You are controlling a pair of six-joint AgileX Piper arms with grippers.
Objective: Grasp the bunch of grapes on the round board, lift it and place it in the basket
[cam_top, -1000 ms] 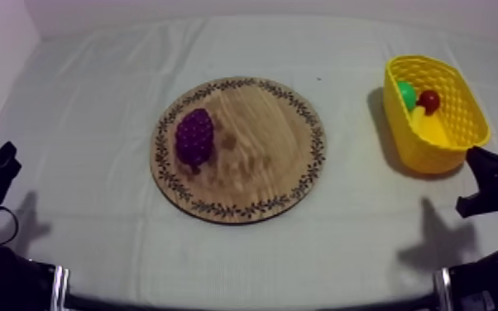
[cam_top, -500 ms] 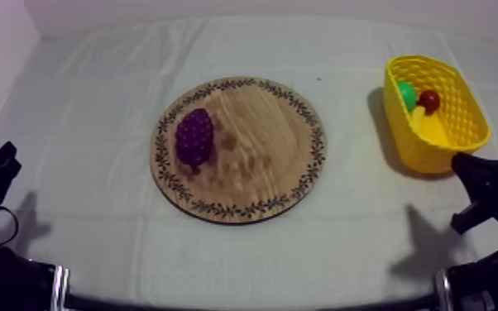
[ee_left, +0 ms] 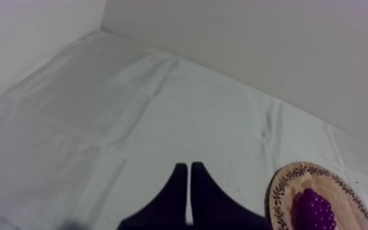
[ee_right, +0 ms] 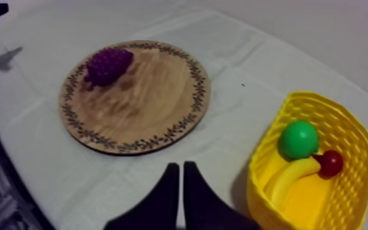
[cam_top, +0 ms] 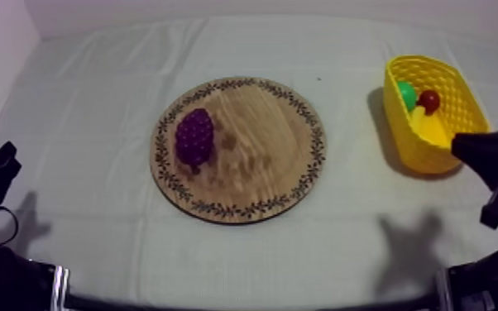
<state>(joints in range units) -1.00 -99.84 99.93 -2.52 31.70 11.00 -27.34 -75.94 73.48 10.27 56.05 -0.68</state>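
Note:
The purple bunch of grapes (cam_top: 194, 136) lies on the left part of the round wooden board (cam_top: 260, 141) in the middle of the table. The yellow basket (cam_top: 470, 103) stands at the right. My right gripper (cam_top: 467, 147) hovers at the basket's near end, far from the grapes. In the right wrist view its fingers (ee_right: 181, 171) lie together as a narrow wedge over the cloth, between the board (ee_right: 143, 101) with the grapes (ee_right: 108, 65) and the basket (ee_right: 266, 177). My left gripper (cam_top: 0, 165) rests low at the left, shut (ee_left: 189, 171), with the grapes (ee_left: 313, 209) off to its side.
Inside the basket lie a green round fruit (ee_right: 298, 139), a small red fruit (ee_right: 331, 162) and a banana (ee_right: 290, 177). Bare cloth surrounds the board on every side. A wall runs along the table's far and left edges.
My right gripper has risen and drawn up beside the basket's near end; its shadow on the cloth has slid leftward. The left arm, grapes and board have stayed still.

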